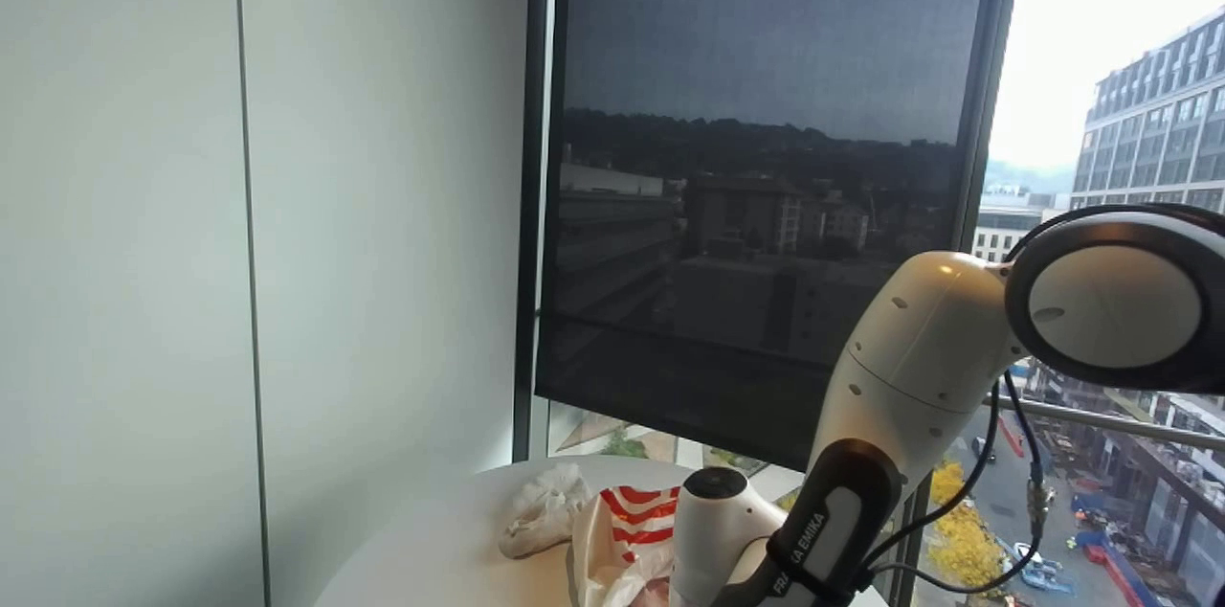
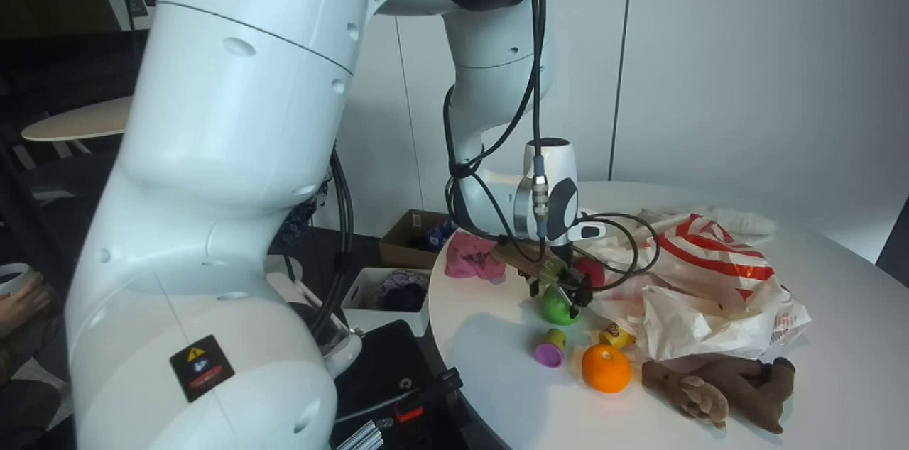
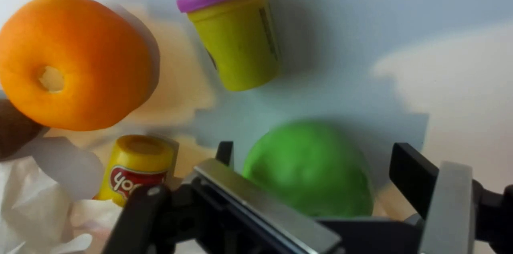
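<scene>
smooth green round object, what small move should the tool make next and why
Probably close the tool gently: in the wrist view its open fingers appear on either side of the smooth green round object, with a gap showing beside one tip, so it looks ungripped. Whether the tips sit low enough is unclear.

An exterior view faces a shaded window (image 1: 766,205), the bench (image 1: 440,554) low in frame; an exterior view close beside the arm (image 2: 213,116) looks down across the bench. Both share the arm and a plastic bag (image 2: 710,287). The wrist view looks down past the hand (image 3: 314,158), very near the bench.
</scene>
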Robot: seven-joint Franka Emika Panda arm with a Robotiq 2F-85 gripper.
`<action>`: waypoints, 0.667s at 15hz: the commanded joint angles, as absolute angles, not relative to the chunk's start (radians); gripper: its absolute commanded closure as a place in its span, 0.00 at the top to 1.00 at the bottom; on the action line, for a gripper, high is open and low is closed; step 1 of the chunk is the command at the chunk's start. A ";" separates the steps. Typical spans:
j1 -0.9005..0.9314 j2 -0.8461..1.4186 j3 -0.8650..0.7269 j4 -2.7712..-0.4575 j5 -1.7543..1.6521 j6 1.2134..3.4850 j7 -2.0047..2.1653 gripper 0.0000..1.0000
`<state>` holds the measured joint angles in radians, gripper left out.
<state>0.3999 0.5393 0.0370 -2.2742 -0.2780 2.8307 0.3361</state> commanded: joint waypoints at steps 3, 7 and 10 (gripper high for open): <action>0.453 0.573 -0.007 -2.214 -0.286 2.849 0.304 0.91; 0.456 0.577 -0.004 -2.203 -0.278 2.841 0.287 0.53; 0.476 0.555 -0.022 -2.209 -0.289 2.835 0.300 0.51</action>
<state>0.4398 0.5643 0.0122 -2.2188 -0.2782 2.8334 0.3006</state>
